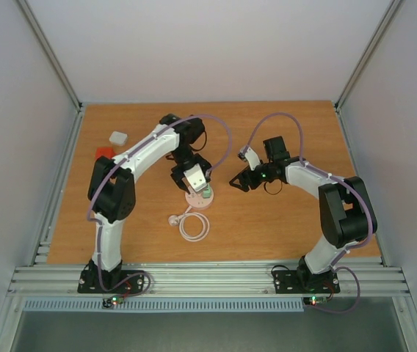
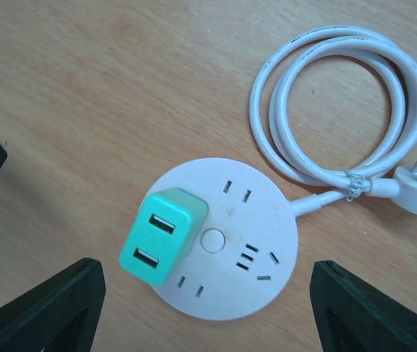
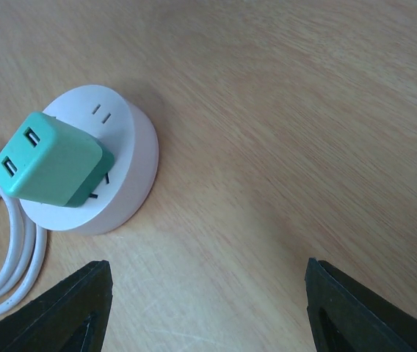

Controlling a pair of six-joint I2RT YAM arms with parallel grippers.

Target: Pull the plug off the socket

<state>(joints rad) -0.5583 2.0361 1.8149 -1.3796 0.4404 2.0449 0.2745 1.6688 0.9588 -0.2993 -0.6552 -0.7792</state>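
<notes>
Your workspace is an orange-brown wooden table enclosed by pale walls. At far left lie a small white rectangular block and, just beside it, a red cube. Your left gripper hovers over the middle of the table, fingers spread wide, grasping nothing. Beneath it the round, flat, pale pinkish-white plastic socket rests on the wood, with a mint-green cube-shaped USB plug seated near its rim. The socket's white cable lies coiled just beside it. Your right gripper hangs further right, apart from the socket, fingers spread and empty.
</notes>
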